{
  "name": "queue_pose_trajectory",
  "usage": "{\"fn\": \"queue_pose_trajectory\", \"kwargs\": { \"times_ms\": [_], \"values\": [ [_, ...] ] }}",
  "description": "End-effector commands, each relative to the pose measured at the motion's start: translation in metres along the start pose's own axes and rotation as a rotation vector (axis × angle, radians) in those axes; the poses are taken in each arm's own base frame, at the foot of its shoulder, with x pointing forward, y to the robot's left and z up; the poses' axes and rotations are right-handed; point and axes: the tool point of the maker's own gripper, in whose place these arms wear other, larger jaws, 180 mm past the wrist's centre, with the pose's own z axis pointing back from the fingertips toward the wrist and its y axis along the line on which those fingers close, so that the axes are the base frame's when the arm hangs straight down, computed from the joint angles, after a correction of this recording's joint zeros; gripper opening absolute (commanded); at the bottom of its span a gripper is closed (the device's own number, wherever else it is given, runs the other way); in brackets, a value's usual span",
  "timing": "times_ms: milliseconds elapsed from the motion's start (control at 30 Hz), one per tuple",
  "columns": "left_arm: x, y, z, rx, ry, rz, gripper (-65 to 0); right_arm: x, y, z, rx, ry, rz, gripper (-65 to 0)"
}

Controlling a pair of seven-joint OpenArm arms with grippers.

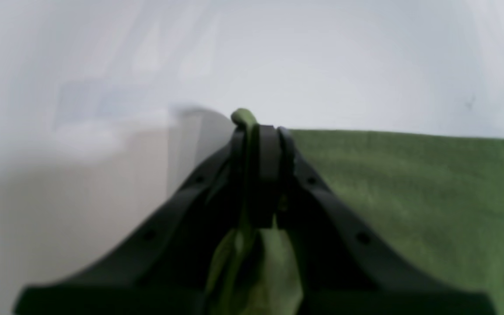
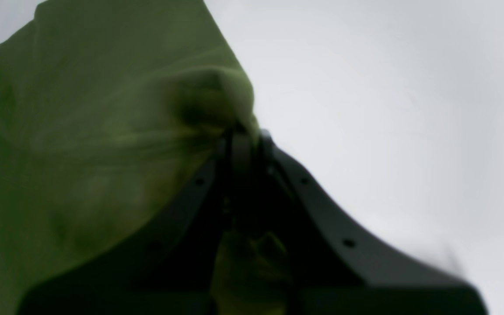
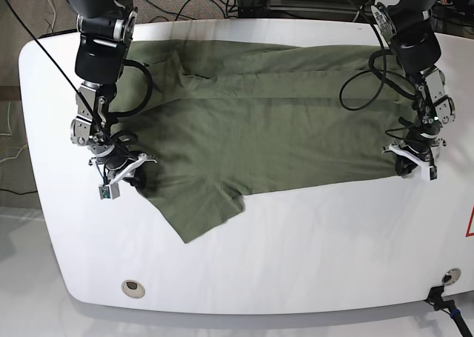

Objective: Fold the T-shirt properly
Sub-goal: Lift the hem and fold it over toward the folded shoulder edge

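Wrist views blurred, left gripper and right gripper each clamping T-shirt fabric

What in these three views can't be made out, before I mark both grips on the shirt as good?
- Left wrist view: left gripper is shut on the T-shirt; blur hides how many layers it pinches.
- Right wrist view: right gripper is shut on bunched cloth; blur and the fabric itself hide which part of the shirt it is.
- Base view: the fingertips of the grippers are too small to judge; the arms hide the shirt's upper corners on the table.
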Motion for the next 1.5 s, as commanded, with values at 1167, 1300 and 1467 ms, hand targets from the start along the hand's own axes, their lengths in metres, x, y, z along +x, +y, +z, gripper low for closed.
{"fn": "queue_pose_trajectory", "kwargs": {
  "times_ms": [1167,1300,1467],
  "values": [
    [0.048,-0.022,0.160,0.010,-0.209,-0.288,-65.0,0.020,0.006,0.189,-0.223,-0.089,0.404,-65.0],
    [0.042,-0.009,0.168,0.042,-0.193,-0.285,-65.0,-0.011,0.005,0.196,-0.216,-0.010,0.394,-65.0],
    [0.031,0.000,0.175,0.065,-0.159,-0.289,-65.0,-0.038,0.010,0.210,-0.206,0.057,0.397,-65.0]
  ]
}}
